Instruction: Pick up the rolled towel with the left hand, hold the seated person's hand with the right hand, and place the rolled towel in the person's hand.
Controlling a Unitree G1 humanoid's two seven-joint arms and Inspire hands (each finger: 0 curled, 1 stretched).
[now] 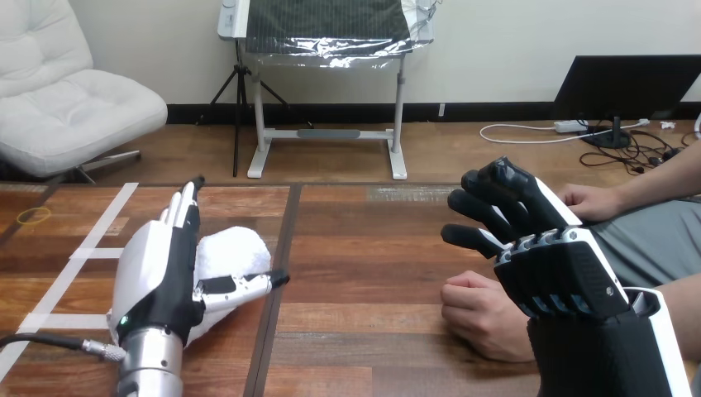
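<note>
Rolled towel (236,248): white, sitting on the counter (372,248) left of centre, lying flat, not lifted. Looks soft and light. It will squash under load, and a loose grip could let it unroll. No fragility or slip concerns; terry cloth should give plenty of friction. Best bet is to take it across the middle of the roll, thumb on one side and fingers on the other, so the layers stay bunched.

Left hand (157,273): right at the towel, palm side against it. Fingers straight, pointing away across the counter, thumb stuck out sideways across the towel's middle. Wide open, so it's touching or cradling rather than clamping. No grasp as far as I can judge.

Right hand (554,265): raised at the right, back of the hand towards us, dark fingers loosely bent, nothing in them. The person's nearer hand (479,318) rests on the counter as a loose fist just below and left of it. The two are close but not held. The person's farther hand (591,203) lies beyond the fingers.
</note>
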